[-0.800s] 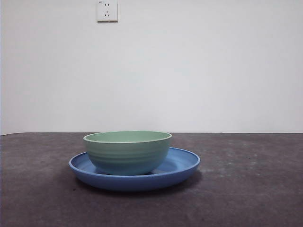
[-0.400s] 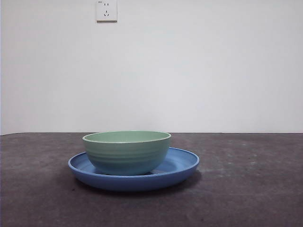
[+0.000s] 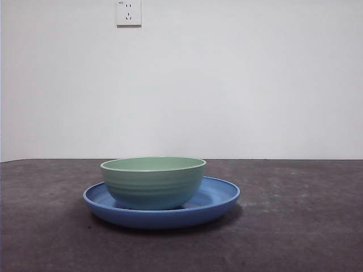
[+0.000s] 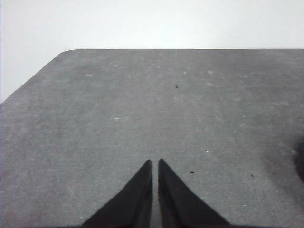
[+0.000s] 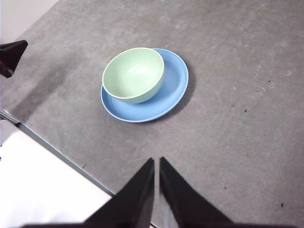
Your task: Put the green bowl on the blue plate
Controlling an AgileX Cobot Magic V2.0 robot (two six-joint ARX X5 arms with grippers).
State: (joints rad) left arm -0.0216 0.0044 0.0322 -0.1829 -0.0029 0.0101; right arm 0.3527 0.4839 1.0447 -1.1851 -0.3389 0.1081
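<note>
The green bowl (image 3: 153,182) stands upright on the blue plate (image 3: 218,198), a little off the plate's centre, left of the table's middle in the front view. The right wrist view shows the bowl (image 5: 133,74) sitting toward one side of the plate (image 5: 173,90), empty inside. My right gripper (image 5: 156,164) is shut and empty, held high and well back from the plate. My left gripper (image 4: 155,165) is shut and empty over bare table, away from both dishes. No arm shows in the front view.
The dark grey table (image 3: 295,226) stretches around the plate. A white wall with a socket (image 3: 129,12) stands behind. The table's edge (image 5: 52,147) and a black tip of the other arm (image 5: 10,56) show in the right wrist view.
</note>
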